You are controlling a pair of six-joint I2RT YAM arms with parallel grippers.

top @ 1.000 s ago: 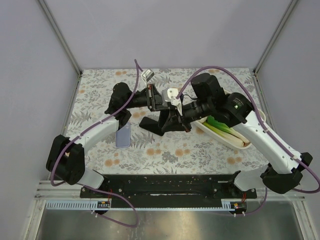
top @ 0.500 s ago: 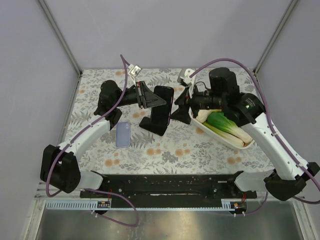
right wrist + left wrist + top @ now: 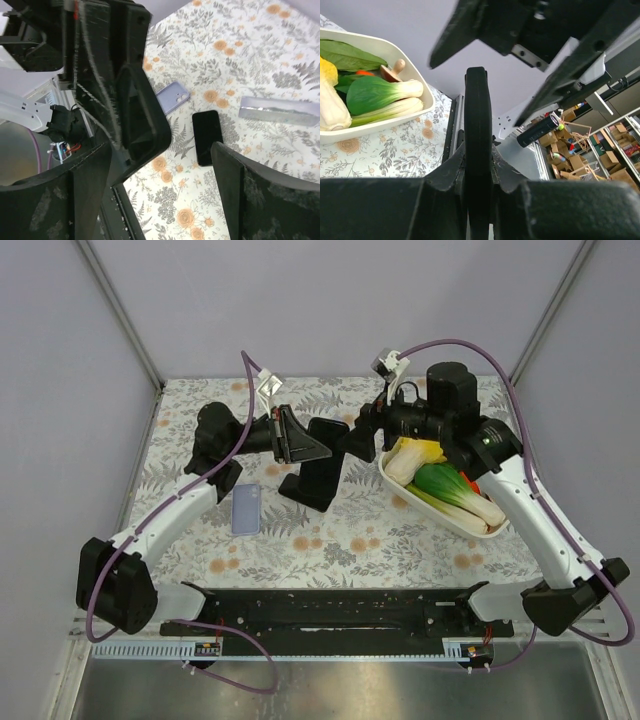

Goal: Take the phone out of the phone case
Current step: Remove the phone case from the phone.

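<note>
While the left gripper (image 3: 478, 170) sits nearly closed, clamping a black case (image 3: 478, 110) by its broad faces, the right gripper (image 3: 159, 165) stands wide and holds nothing; the case is just ahead of its fingers. Case stands on edge, thin side towards the left wrist camera, long axis across the left fingers. Cannot tell if anything sits inside.

Phone (image 3: 207, 136) lies flat on the table (image 3: 240, 60) below, long axis roughly left-to-right.

Count: one phone; two cases, the black one and a lilac case (image 3: 172, 98); one tray (image 3: 375, 131).
</note>
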